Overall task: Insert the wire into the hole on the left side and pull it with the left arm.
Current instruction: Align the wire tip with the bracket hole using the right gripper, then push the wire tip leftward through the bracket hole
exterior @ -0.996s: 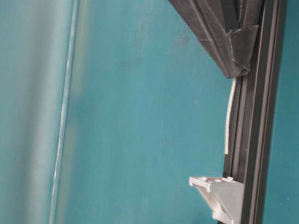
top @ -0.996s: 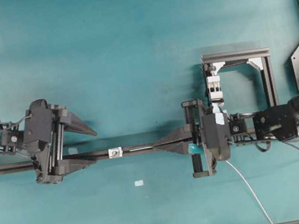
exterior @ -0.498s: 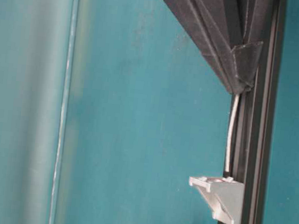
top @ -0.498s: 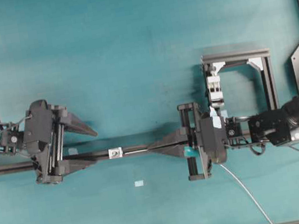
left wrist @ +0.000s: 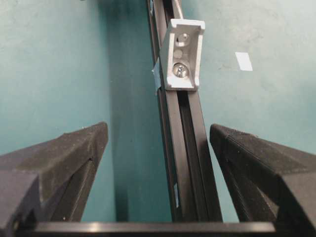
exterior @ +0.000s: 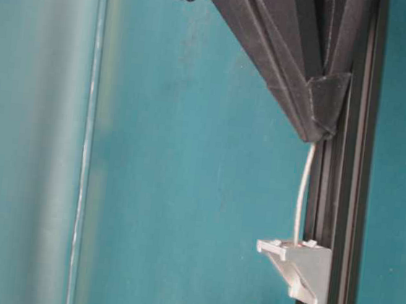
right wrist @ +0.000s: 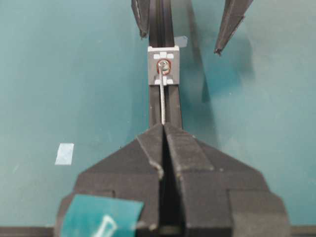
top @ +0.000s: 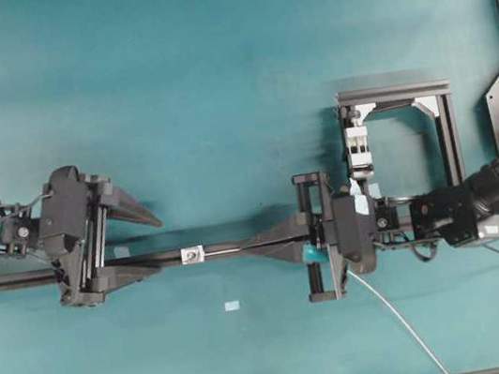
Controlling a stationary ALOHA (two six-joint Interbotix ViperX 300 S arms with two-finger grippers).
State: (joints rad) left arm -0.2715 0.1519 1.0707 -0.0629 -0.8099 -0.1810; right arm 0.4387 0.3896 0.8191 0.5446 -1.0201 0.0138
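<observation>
The wire (right wrist: 162, 98) is thin and pale grey, and my right gripper (right wrist: 163, 126) is shut on it with a short stiff length sticking out ahead. Its tip touches the hole (right wrist: 164, 65) in the small white-silver block (top: 192, 254) on the black rail. At table level the wire (exterior: 301, 195) bows slightly between the right gripper (exterior: 314, 134) and the block (exterior: 300, 267). My left gripper (top: 157, 246) stands open just left of the block, one finger on either side of the rail. The left wrist view shows the block (left wrist: 183, 54) ahead of the left gripper (left wrist: 158, 127), with no wire sticking out on this side.
The black rail (top: 17, 280) crosses the teal table from left to right. A square metal frame (top: 450, 131) with a white clamp stands at the back right. The wire's tail (top: 399, 320) trails to the front edge. A small white tape patch (top: 231, 306) lies below the block.
The right gripper has slid left along the rail with the wire. The tip, short of the block before, now touches the hole and the wire bows. The left gripper has not moved.
</observation>
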